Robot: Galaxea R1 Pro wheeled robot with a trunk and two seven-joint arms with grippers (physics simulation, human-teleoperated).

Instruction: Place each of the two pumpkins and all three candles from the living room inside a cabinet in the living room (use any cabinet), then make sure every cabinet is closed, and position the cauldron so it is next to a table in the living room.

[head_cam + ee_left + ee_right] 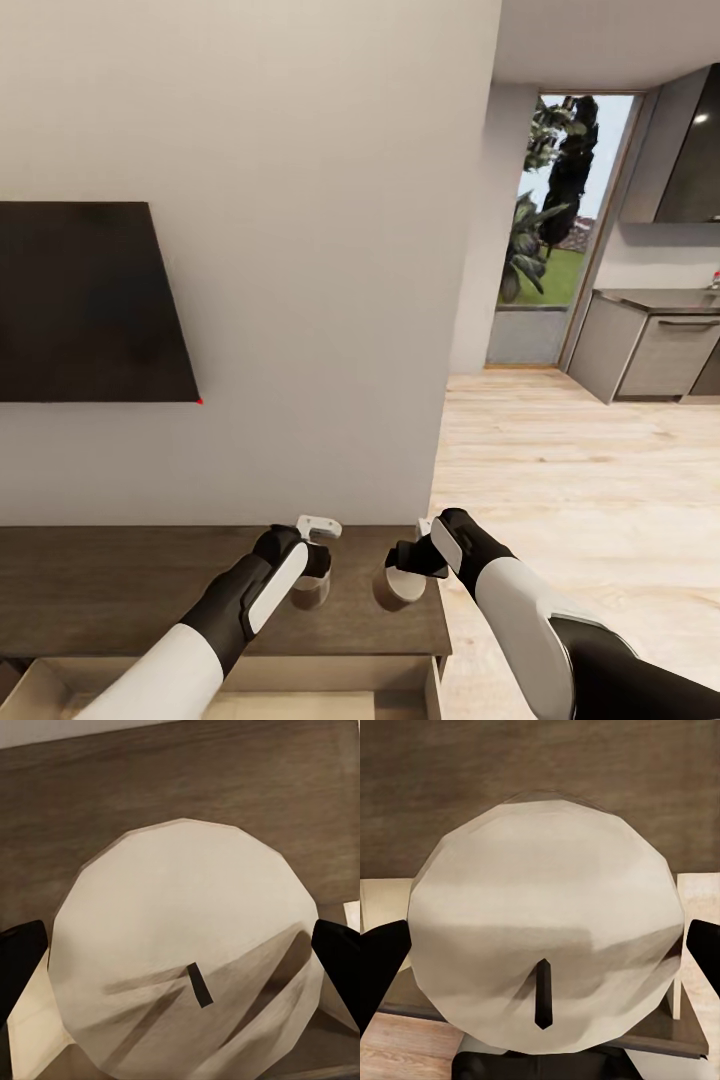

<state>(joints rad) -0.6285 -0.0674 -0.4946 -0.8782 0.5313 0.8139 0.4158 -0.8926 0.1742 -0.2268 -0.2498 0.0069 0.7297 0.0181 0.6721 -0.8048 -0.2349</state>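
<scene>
One candle (187, 945) was pinched by the left gripper (312, 572), another candle (544, 937) by the right gripper (408, 580), lower centre, above the cabinet (130, 590). A loose pinch risked dropping either.

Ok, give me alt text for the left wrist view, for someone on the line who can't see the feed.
A pale candle, seen from above with its short dark wick, sits between the two black fingers of the left gripper. Below and behind it lies the dark-brown wooden cabinet top, with a strip of pale wall along the far edge.
</scene>
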